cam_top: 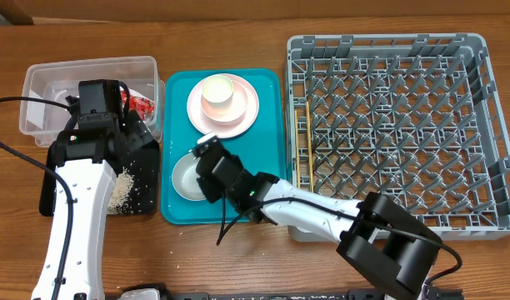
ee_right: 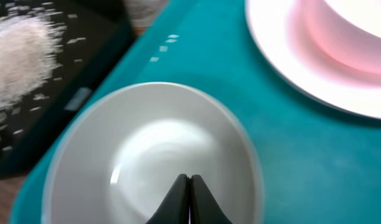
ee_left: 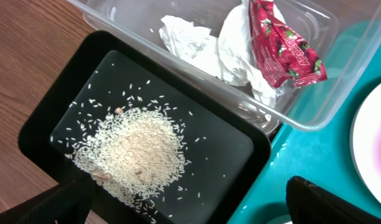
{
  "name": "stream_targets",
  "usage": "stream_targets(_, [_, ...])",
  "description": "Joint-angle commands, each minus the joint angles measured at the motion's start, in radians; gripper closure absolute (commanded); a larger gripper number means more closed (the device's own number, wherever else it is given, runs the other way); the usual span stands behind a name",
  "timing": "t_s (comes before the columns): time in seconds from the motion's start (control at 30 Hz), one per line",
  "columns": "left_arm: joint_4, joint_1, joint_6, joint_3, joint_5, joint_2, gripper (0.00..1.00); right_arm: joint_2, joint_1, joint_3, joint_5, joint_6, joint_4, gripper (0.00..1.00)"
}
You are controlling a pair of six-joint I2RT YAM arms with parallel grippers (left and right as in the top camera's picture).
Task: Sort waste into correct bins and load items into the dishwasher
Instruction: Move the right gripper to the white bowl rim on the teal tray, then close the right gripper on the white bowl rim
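Heads up: your right gripper [ee_right: 189,182] has its tips pinched together with nothing between them, and it hangs over the inside of the white bowl [ee_right: 147,143]. That bowl sits on the teal tray [cam_top: 263,200], near the pink plate [cam_top: 242,117] that has the pink bowl [cam_top: 217,93] on it. Your left gripper [ee_left: 187,190] is spread wide over the black tray [ee_left: 228,162], where the rice [ee_left: 137,152] is piled. The napkin [ee_left: 190,43] and red wrapper [ee_left: 284,50] are in the clear tub [ee_left: 315,106]. The chopsticks [cam_top: 303,146] lie at the left edge of the dish rack [cam_top: 380,40].
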Motion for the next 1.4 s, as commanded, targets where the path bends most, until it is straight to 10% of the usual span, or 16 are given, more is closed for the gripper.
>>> stream_targets(0.0, [-0.001, 0.003, 0.011, 0.011, 0.019, -0.010, 0.00, 0.002, -0.019, 0.001, 0.014, 0.067, -0.026, 0.96])
stream_targets(0.77, [-0.001, 0.003, 0.011, 0.011, 0.018, -0.010, 0.00, 0.004, -0.030, 0.001, 0.031, 0.182, -0.062, 0.96])
stream_targets(1.37, [-0.001, 0.003, 0.011, 0.011, 0.019, -0.010, 0.00, -0.008, -0.050, 0.003, 0.396, 0.182, -0.219, 0.96])
